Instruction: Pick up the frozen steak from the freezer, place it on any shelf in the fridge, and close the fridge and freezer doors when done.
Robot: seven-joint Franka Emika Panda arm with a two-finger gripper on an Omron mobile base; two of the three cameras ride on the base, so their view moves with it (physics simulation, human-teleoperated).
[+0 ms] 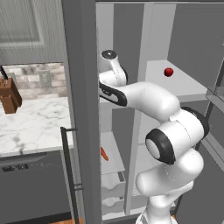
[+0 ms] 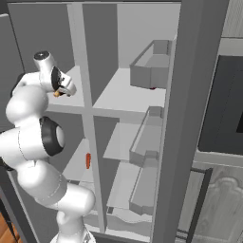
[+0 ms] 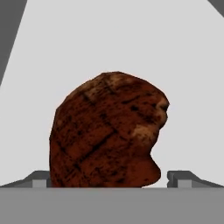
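Two dark fingertips of the gripper (image 3: 108, 179) stand wide apart, one either side of the frozen steak (image 3: 107, 131), a brown lump lying on a white freezer shelf (image 3: 109, 39). It looks hard, rigid and possibly slick with frost; closing across its broad middle seems the safest hold.

A white marble counter (image 1: 35, 124) is seen at the left of the left base view, backed by a pale stone-tiled wall (image 1: 33, 78) with a grey panelled cabinet (image 1: 26, 26) above it. A brown knife block (image 1: 9, 95) is set on the counter's far left. Below the counter a dark dishwasher front (image 1: 33, 188) is fitted. In the right base view a black oven panel (image 2: 224, 111) is mounted at the far right.
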